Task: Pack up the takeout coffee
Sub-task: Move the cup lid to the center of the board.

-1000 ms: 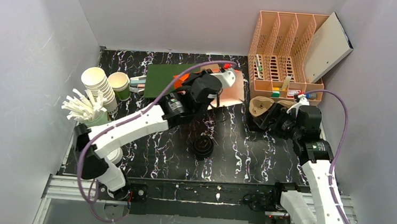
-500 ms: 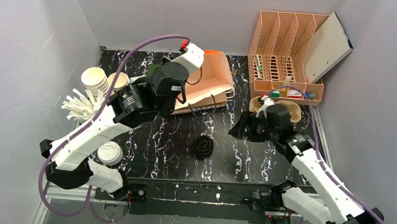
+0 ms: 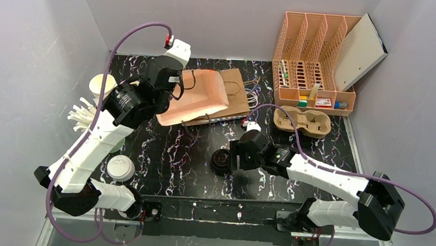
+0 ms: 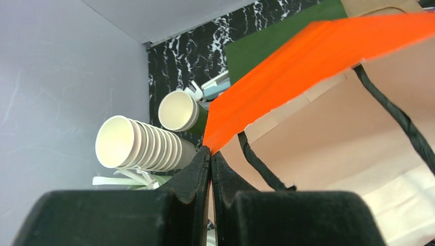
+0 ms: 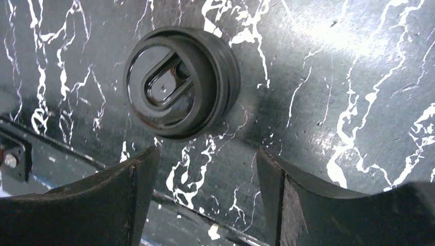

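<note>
- The takeout coffee [image 3: 222,160] stands upright on the black marbled table [image 3: 270,180], near the front edge and about midway between the two arms. From above, mostly its round black lid [image 5: 182,82] shows.
- The right gripper [image 5: 202,197] hovers just beside the cup with its fingers spread wide. It holds nothing, and the cup sits beyond the fingertips, untouched.
- In the top view the wrist covers those fingers.
- The left gripper [image 4: 210,171] is pinched tight on the orange-edged rim of a peach paper bag [image 3: 197,98], lifted at the back left of the table.
- A black cord handle [image 4: 256,164] hangs inside the bag, whose depth is cut off.
- To the left of the bag are a stack of white paper cups [image 4: 138,148] and a lidless green cup [image 4: 179,110].
</note>
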`<state>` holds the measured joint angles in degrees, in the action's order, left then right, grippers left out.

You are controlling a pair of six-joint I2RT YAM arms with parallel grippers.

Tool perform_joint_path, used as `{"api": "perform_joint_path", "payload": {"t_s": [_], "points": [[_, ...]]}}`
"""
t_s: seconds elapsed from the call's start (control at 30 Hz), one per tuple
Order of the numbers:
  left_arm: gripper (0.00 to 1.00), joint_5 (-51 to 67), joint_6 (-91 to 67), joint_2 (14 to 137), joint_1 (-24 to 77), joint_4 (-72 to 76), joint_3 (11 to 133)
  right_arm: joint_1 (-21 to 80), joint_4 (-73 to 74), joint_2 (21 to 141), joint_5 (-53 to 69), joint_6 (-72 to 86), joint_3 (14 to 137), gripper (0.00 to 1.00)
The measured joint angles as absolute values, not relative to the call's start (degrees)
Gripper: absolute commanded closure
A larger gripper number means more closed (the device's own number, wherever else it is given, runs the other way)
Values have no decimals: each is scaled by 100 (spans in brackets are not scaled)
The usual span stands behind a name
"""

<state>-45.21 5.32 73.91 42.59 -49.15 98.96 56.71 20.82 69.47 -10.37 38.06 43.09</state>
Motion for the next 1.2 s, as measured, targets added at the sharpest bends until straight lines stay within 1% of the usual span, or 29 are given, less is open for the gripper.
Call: {"api": "perform_joint_path", "payload": {"t_s": [0.07, 0.13, 0.43, 0.87, 0.9, 1.07, 1.2], "points": [[97, -4421, 344, 7391, 4235, -5026, 9898, 5671, 1977, 7074, -1175, 3885, 4309, 19], [96, -4351, 121, 7391, 4209, -5157, 9898, 5671, 1890, 7166, -1284, 3933, 4311, 19], [94, -4176, -639, 7391, 4119, -5653, 10027, 5671, 1476, 7568, -1616, 4239, 4333, 27], [93, -3907, -1149, 7212, 4099, -6058, 10051, 5671, 1367, 7863, -1981, 4493, 4383, 31], [92, -3889, -1166, 7170, 4099, -6055, 10031, 5671, 1387, 7863, -2051, 4499, 4394, 31], [77, -3806, -1249, 6973, 4099, -6160, 9935, 5671, 1612, 7850, -2482, 4491, 4462, 30], [67, -3717, -1323, 6925, 4099, -6318, 9966, 5671, 1839, 7830, -2711, 4388, 4560, 26]]}}
